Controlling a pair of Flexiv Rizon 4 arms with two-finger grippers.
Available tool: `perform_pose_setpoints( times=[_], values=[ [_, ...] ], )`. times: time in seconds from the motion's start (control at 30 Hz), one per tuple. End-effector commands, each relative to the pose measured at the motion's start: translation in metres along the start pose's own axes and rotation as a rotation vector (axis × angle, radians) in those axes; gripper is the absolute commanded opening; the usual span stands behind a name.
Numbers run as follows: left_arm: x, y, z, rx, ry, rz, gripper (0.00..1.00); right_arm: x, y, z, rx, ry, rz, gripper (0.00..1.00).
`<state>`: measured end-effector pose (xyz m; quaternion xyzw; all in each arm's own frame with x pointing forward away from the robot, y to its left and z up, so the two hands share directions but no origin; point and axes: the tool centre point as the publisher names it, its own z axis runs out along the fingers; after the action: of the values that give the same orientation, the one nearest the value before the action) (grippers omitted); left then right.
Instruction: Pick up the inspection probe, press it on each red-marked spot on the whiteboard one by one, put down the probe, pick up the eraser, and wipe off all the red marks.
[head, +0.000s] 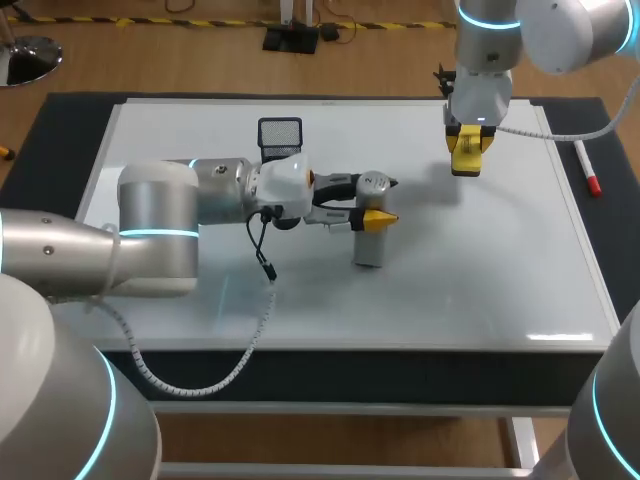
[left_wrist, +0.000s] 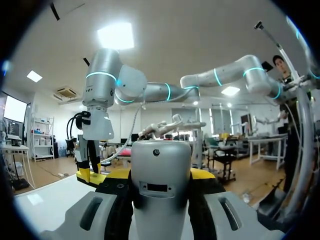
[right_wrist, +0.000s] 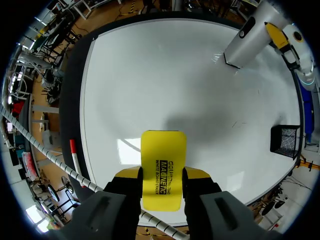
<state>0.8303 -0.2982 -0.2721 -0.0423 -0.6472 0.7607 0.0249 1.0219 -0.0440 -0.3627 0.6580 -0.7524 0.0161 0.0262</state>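
A silver cylindrical probe (head: 368, 245) stands upright near the middle of the whiteboard (head: 500, 270). My left gripper (head: 379, 203) is shut on the probe's upper part, coming in level from the left. In the left wrist view the probe (left_wrist: 160, 160) fills the gap between the yellow-tipped fingers (left_wrist: 201, 174). My right gripper (head: 468, 138) points down over the far right part of the board and is shut on a yellow eraser (head: 466, 163). In the right wrist view the eraser (right_wrist: 163, 150) juts out past the gripper (right_wrist: 163, 176) towards the board (right_wrist: 150, 85). I see no red marks on the board.
A black mesh holder (head: 280, 134) stands on the far part of the board, behind my left wrist. A red-capped marker (head: 588, 168) lies on the dark table just off the board's right edge. The board's near half is bare white surface.
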Motion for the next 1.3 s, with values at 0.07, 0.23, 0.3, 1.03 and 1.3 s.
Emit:
perform_pose_setpoints(
  times=[0.07,0.23,0.3,1.03,1.3],
  values=[
    [0.000,0.003,-0.001,0.004,0.003,0.002,0.00,0.001,-0.001,-0.001,0.001,0.001,-0.002,0.00],
    [0.000,0.000,-0.001,0.005,0.002,0.008,0.00,0.001,-0.001,-0.001,0.001,0.001,-0.002,0.00],
    [0.001,-0.002,-0.002,0.009,-0.002,0.015,0.00,0.001,-0.001,-0.001,0.001,0.001,-0.002,0.00],
    [0.008,-0.055,-0.148,0.004,-0.134,0.068,0.00,0.001,-0.001,-0.001,0.001,0.001,-0.002,0.00],
    [0.017,-0.055,-0.191,0.007,-0.176,0.080,0.00,0.001,-0.001,-0.001,0.001,0.001,-0.002,0.00]
  ],
)
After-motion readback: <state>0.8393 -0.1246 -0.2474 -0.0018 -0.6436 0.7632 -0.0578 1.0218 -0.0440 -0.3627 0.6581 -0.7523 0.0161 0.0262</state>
